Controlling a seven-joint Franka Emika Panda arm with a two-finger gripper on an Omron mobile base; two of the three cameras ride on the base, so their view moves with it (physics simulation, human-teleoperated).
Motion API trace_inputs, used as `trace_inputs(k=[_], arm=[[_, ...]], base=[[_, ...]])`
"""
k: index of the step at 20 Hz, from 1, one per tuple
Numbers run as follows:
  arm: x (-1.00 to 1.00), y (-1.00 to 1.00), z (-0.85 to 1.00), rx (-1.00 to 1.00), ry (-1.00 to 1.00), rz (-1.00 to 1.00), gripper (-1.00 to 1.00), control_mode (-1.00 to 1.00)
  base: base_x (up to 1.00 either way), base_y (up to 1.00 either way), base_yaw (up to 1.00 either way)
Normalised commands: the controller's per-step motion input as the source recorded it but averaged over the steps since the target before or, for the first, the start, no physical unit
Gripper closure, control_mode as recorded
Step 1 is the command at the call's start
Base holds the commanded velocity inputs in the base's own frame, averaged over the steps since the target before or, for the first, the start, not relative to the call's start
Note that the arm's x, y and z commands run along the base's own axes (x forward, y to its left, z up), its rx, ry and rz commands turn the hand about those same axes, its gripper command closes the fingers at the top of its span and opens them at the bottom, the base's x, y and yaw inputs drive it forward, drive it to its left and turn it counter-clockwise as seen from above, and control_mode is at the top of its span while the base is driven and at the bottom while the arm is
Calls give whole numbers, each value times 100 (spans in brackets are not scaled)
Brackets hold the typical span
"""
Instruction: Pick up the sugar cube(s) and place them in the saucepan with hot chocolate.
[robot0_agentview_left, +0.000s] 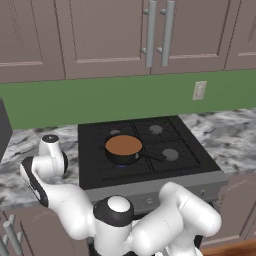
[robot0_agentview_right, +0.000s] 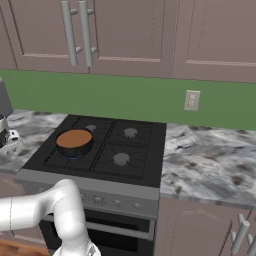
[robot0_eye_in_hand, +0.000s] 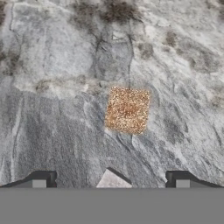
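The sugar cube (robot0_eye_in_hand: 127, 110) lies flat on the grey marbled desk (robot0_eye_in_hand: 57, 122), straight ahead of my gripper (robot0_eye_in_hand: 111, 178) and roughly centred between its two dark fingertips (robot0_eye_in_hand: 43, 178), which stand spread wide with the corner of a pale block showing between them. From my hand view it is a small square block, speckled orange-tan and grainy, against stone that looks smooth and hard (veined in darker grey, with a brownish blotch further off). My hand hangs over the desk just left of the stove (robot0_agentview_left: 145, 150), and the saucepan (robot0_agentview_left: 124, 149) sits on the front left burner, round and black with a straight handle pointing right and a flat orange-brown surface of hot chocolate. I judge the grasp is what comes next, and the risks are plain enough: the cube is tiny and the desk looks slick, so if one fingertip touches first it may skid or spin away; squeezing too hard could crumble something this granular; coming down too far would jam my tips against stone. Later, the carry across the stove's raised grates leaves room for a drop short of the pan.
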Motion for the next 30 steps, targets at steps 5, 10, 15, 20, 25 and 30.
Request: trace_inputs(k=[5,10,15,20,25,30], arm=[[0,3,-1,0,0,0,100,-100],[0,0,0,0,3,0,100,-100],[0,0,0,0,8,0,100,-100],[-2,0,0,0,4,0,100,-100],[-42,-11,16,0,-3,0,100,-100],[-41,-20,44,0,-6,0,100,-100]], base=[[0,0,0],[0,0,0],[0,0,0],[0,0,0],[0,0,0],[0,0,0]])
